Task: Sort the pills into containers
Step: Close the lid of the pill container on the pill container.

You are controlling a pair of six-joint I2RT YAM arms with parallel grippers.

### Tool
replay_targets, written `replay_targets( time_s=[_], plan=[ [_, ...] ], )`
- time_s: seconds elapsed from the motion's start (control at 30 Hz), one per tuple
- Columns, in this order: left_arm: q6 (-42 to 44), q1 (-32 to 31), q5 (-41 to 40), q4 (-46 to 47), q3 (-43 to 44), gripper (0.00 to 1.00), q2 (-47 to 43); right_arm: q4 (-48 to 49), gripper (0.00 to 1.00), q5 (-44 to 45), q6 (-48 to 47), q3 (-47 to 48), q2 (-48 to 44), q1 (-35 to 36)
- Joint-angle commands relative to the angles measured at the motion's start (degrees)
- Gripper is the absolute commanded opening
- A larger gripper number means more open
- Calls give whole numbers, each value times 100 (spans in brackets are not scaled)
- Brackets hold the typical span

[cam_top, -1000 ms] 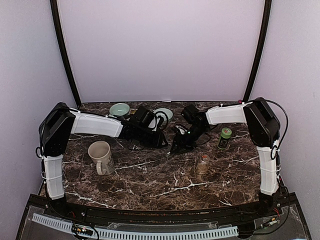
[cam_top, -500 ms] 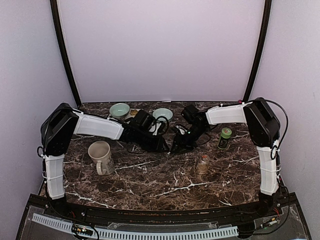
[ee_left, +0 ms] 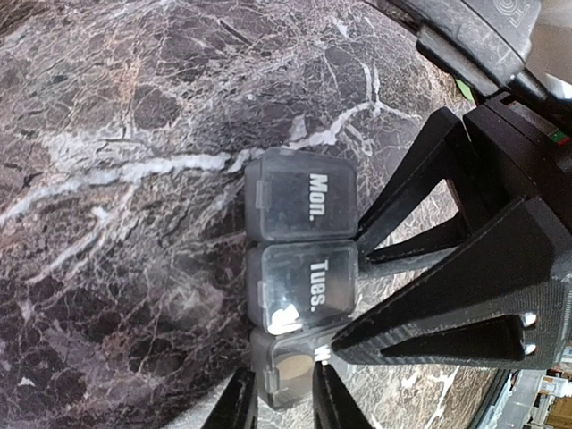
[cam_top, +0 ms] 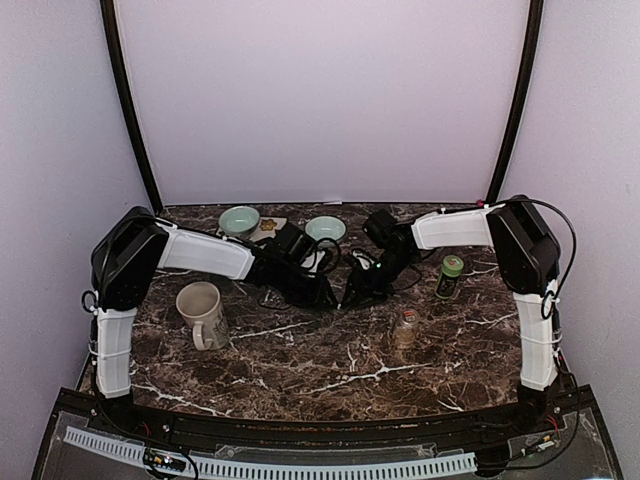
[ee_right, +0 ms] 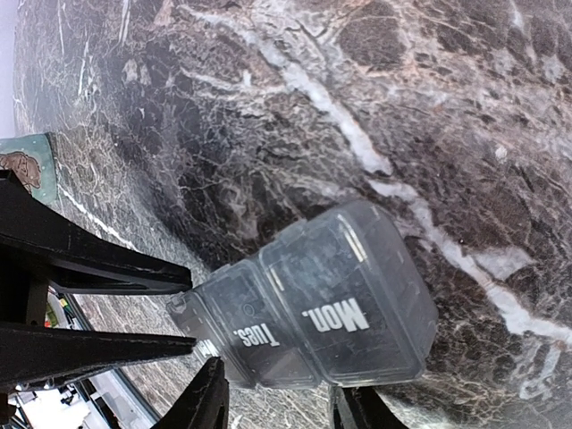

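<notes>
Organizer is only touched along one long side by my right tool, so my left tool, closing on its third cell, could twist it.

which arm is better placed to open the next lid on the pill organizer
Left, probably. The right gripper is part open at the pill organizer's side. The left gripper sits at the compartment past Tues., its tips either side of that lid, so it looks free to work it.
</notes>
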Motion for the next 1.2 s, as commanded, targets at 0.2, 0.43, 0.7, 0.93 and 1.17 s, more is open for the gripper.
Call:
replay_targets(
  time_s=[0.2, 0.43, 0.7, 0.93, 1.17],
  plan=[
    [41, -4, 170, -180, 155, 19, 195, -88, 40, 44, -122, 84, 160, 39],
    [60, -22, 308, -146, 139, 16, 289, -141, 39, 41, -130, 158, 257, 38],
    [26, -79, 468, -39, 82, 10, 438, -174, 38, 39, -139, 103, 329, 36],
    [-36, -161, 534, 72, 62, 8, 553, -193, 37, 56, -143, 34, 322, 38],
    [-62, -296, 530, 139, 54, 7, 667, -250, 37, 91, -172, -17, 308, 36]
  ],
)
